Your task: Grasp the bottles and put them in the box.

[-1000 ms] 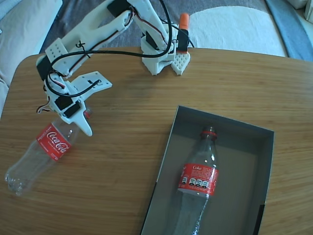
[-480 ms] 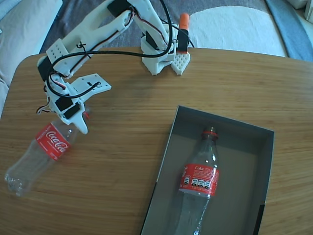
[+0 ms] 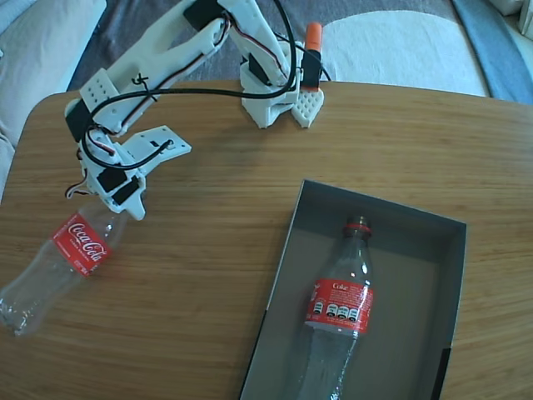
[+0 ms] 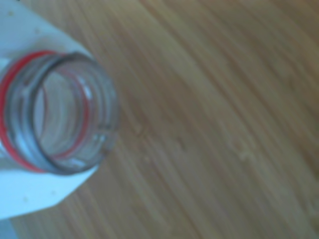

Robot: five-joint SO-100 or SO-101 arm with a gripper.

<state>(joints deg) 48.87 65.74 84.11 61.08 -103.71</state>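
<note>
One clear bottle [image 3: 71,254] with a red label lies on the wooden table at the left of the fixed view, its neck tucked under my gripper [image 3: 129,204]. The gripper looks shut on that neck. In the wrist view the bottle's open mouth with its red ring [image 4: 60,114] fills the left side, resting against a white finger [image 4: 30,199]. A second bottle [image 3: 337,308] lies inside the dark grey box [image 3: 412,267] at the lower right, neck pointing to the far wall, with free floor to its right.
The arm's white base [image 3: 271,96] stands at the table's far edge with an orange-tipped piece [image 3: 312,37] beside it. Bare wood lies between the gripper and the box. The table's rounded left edge [image 3: 21,133] is close to the arm.
The held bottle has shifted left and toward the table's near-left edge, its base swinging outward. The gripper moved slightly left. The boxed bottle stayed put.
</note>
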